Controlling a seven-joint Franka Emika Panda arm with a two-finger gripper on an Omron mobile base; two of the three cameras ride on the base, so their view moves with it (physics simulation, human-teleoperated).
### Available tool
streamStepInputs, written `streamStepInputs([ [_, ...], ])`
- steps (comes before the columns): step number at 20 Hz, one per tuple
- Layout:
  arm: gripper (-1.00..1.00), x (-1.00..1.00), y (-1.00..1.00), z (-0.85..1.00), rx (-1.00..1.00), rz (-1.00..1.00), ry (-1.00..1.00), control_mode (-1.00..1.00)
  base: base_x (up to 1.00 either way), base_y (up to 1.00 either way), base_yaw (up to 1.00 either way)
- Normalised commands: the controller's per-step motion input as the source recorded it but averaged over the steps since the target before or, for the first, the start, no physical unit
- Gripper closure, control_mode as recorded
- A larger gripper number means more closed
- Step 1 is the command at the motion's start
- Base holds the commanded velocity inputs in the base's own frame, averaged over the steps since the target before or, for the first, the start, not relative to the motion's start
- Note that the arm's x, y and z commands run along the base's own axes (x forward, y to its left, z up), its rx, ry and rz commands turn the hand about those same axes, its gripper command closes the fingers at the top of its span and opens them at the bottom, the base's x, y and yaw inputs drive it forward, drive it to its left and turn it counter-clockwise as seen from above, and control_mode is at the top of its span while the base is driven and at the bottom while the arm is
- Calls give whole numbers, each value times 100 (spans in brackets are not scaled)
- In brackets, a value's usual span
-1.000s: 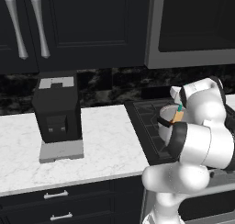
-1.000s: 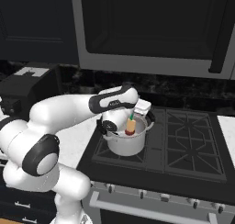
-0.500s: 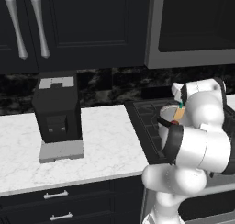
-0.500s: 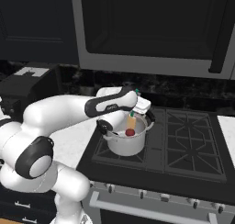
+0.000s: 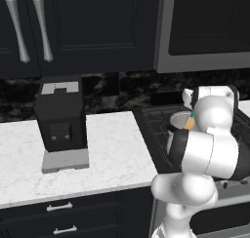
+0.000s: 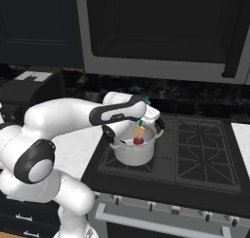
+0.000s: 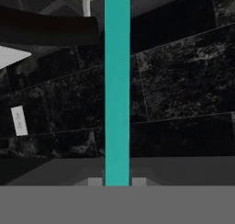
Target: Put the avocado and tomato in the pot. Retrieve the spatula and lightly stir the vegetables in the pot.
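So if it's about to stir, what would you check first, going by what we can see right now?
1. Spatula held: ok. The end effector is shut on its teal handle, which runs straight up the middle of the hand view.
2. Spatula head inside the pot: ok, the yellow-orange head is below the rim.
3. Tomato in the pot: ok, right beside the spatula head.
4. Avocado in the pot: cannot tell, it can't be made out.
5. Pot sitting on the stove: ok, upright on the left burner.
6. Head touching the tomato: cannot tell from this angle.
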Motion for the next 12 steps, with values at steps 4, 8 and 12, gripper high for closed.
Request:
streamStepInputs([
  [4,100,2,-3,-28,2,-3,0,-100,0,0,0],
  [8,100,0,0,-24,0,-1,0,-100,0,0,0],
  [12,100,-6,0,-43,0,0,1,-100,0,0,0],
])
